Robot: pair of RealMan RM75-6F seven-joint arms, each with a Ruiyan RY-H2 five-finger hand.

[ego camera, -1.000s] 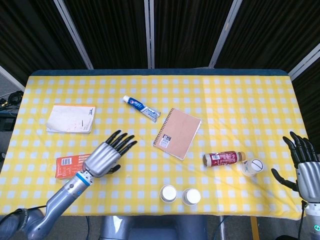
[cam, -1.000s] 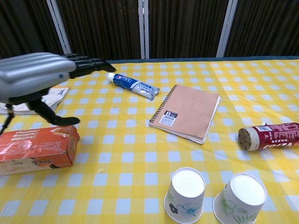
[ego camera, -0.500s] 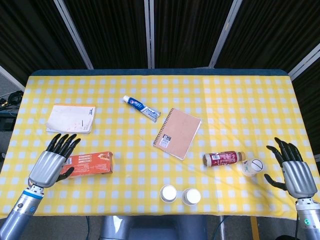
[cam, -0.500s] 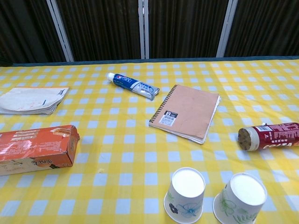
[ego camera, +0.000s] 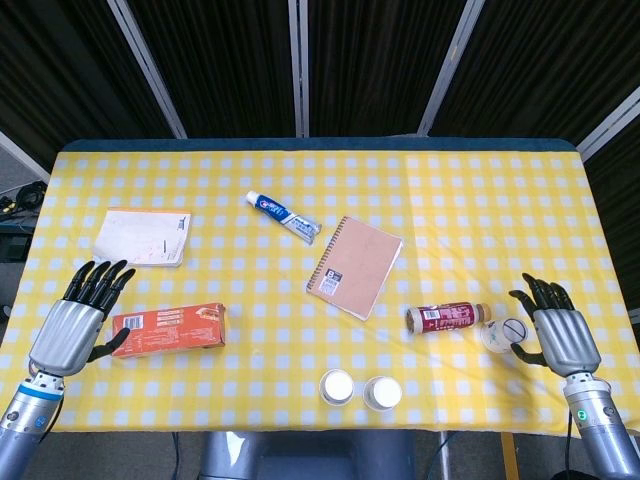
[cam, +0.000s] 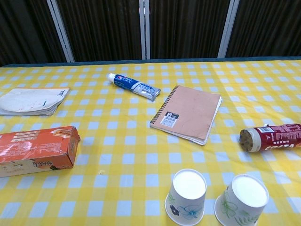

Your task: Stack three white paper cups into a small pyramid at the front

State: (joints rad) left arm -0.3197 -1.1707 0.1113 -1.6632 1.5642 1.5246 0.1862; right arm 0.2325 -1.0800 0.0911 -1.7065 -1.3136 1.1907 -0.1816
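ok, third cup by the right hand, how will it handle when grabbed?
The third cup is paper, so probably light and easily crushed. It seems to stand upside down beside the bottle, so it may tip if nudged. The right hand likely needs a gentle grip.

Two upturned paper cups (ego camera: 360,389) sit side by side at six o'clock on the checked table (ego camera: 470,210). A third cup (ego camera: 504,334) stands at four o'clock, beside a bottle (ego camera: 447,318), with the right hand (ego camera: 555,334) spread just beside it. The left hand (ego camera: 76,320) hovers at eight o'clock, next to an orange box (ego camera: 170,329).
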